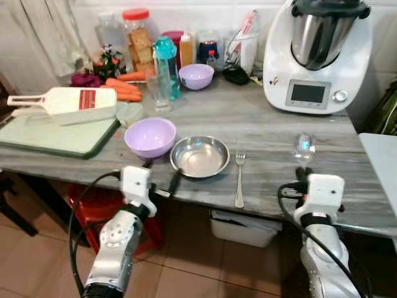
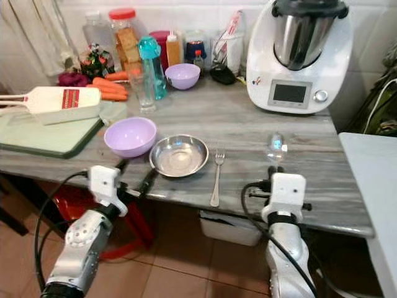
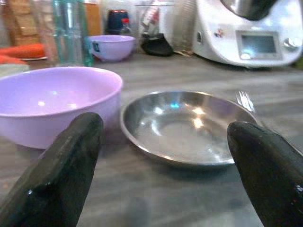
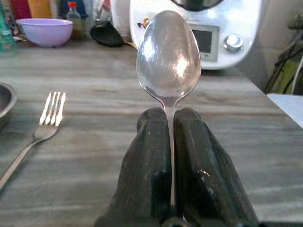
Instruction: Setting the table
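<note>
Up front, in the eye views, the steel dish [image 1: 200, 156] is sitting at the table [image 1: 267, 133] edge, fork [image 1: 239, 180] just beside it. Left wrist view — the left gripper [image 3: 165, 156] is standing spread before the dish. Right wrist view — the right gripper [image 4: 172, 137] is pinching the spoon [image 4: 169, 59] handle, bowl sticking out beyond the fingertips.

Left gripper [image 3: 163, 165]: black fingers spread wide, low over grey wood-grain tabletop [image 3: 142, 198] | shallow round steel dish [image 3: 187, 127] between fingertips | lilac plastic bowl [image 3: 52, 104] just beside dish | steel fork [image 3: 246, 100] beyond dish | white kitchen appliance [image 3: 251, 33] at rear
</note>
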{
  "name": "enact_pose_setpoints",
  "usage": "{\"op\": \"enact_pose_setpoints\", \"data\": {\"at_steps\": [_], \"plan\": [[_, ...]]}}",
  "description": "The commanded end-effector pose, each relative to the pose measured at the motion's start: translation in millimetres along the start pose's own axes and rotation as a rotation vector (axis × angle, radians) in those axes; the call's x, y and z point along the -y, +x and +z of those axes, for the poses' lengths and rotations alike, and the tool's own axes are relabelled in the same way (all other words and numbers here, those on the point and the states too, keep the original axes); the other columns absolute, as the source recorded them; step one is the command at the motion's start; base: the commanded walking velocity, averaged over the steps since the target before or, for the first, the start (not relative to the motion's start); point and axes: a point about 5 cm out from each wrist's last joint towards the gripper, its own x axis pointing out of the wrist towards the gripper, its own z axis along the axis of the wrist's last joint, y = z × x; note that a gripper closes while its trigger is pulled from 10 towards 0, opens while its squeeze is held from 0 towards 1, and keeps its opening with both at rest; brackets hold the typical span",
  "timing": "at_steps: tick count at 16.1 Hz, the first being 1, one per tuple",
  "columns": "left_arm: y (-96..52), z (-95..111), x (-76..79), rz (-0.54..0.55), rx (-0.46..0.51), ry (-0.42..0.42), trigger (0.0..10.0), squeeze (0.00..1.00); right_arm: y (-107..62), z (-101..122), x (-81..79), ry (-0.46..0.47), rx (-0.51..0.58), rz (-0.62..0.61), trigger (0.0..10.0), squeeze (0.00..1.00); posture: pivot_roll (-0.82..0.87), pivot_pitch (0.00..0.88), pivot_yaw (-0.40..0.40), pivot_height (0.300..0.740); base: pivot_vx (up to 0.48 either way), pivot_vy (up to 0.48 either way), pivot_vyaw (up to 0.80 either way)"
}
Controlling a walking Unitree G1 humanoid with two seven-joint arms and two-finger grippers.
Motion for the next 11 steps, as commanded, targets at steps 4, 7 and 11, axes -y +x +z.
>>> {"op": "enact_pose_setpoints", "data": {"at_steps": [4,7,11], "plan": [[-33.2,-9.7,-23.8,0.017,-0.067,0.058,10.0,0.00,4.6,-6.7,-12.3,0.058,-0.064,0.007,10.0,0.00,-0.05,0.000,0.039,0.740,0.000,0.000,0.00],[-36.7,-11.2,-21.6,-0.043,-0.082,0.059,10.0,0.00,10.2,-11.3,-11.8,0.100,-0.111,-0.017,10.0,0.00,-0.04,0.000,0.036,0.740,0.000,0.000,0.00],[-31.9,-7.9,-12.6,-0.129,-0.069,0.045,10.0,0.00,32.8,-10.9,-19.1,0.188,-0.182,-0.034,10.0,0.00,-0.04,0.000,0.033,0.740,0.000,0.000,0.00]]}}
